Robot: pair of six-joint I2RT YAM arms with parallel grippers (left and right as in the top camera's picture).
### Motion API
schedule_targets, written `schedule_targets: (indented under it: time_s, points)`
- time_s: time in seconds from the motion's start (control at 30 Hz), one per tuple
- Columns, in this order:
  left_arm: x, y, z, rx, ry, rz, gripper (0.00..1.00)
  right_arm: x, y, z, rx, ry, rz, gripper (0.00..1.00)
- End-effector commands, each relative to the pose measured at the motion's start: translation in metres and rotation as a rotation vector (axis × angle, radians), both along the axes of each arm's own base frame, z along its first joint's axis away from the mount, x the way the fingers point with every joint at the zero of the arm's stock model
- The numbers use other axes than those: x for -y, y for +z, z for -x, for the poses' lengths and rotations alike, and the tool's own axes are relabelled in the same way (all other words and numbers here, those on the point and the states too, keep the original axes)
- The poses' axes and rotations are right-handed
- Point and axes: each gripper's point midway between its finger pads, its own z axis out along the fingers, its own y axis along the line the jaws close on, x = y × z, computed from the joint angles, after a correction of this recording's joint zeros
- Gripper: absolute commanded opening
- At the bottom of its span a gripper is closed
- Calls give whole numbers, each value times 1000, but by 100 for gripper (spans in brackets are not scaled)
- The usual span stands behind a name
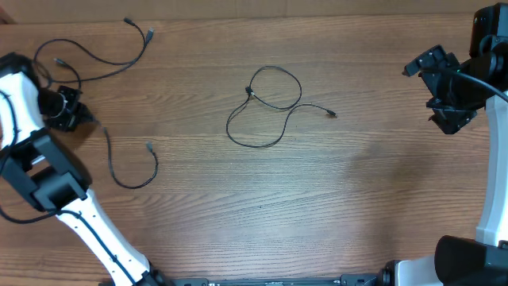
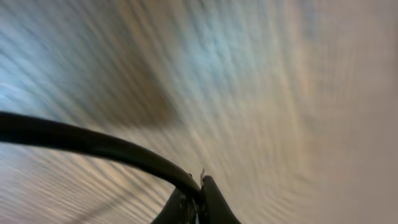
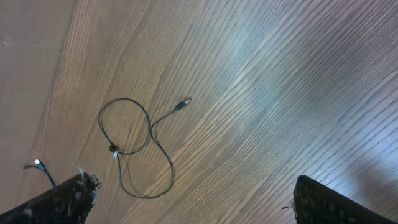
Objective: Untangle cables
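Your left gripper [image 2: 198, 199] is clamped on one thin, limp black cable [image 2: 93, 143] at the left of the wooden table [image 1: 381, 199]. Your right gripper [image 1: 435, 91] hangs open, well apart. Expect light, floppy handling, so pinch the centre looped cable [image 1: 274, 143] beside its knot [image 1: 249, 93].

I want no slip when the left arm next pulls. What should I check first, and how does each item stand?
1. Left end effector shut on a cable: ok. A cord runs into its closed fingers, apparently the short cable.
2. Right end effector open and holding nothing: ok.
3. Middle cable apart from the other two: ok.
4. Middle cable free of crossings: not ok, it crosses itself in a loop.
5. Top-left cable clear of the gripped one: cannot tell, it lies close to the left end effector.
6. Left wrist view sharp: not ok, blurred.
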Motion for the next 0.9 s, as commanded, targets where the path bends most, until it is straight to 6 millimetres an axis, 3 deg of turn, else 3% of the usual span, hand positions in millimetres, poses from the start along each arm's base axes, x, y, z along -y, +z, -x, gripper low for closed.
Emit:
schedule_targets:
  time_s: [0.0,0.13,0.27,0.57,0.6,0.67,0.87]
  points:
    - [16,36,-22,168,163,342,4,1,3,0,13,5,14,100]
    - [4,61,-30,315,194,474,4,1,3,0,13,5,14,100]
    - [-7,68,-28,347,222,497,4,1,3,0,13,5,14,100]
    - [-24,85,-44,469,253,537,4,1,3,0,13,5,14,100]
    - [-26,85,-45,481,241,523,6,1,3,0,13,5,14,100]
    - [-26,83,-45,499,200,484,23,1,3,0,13,5,14,100]
    - [-32,60,-30,433,124,334,31,1,3,0,13,5,14,100]
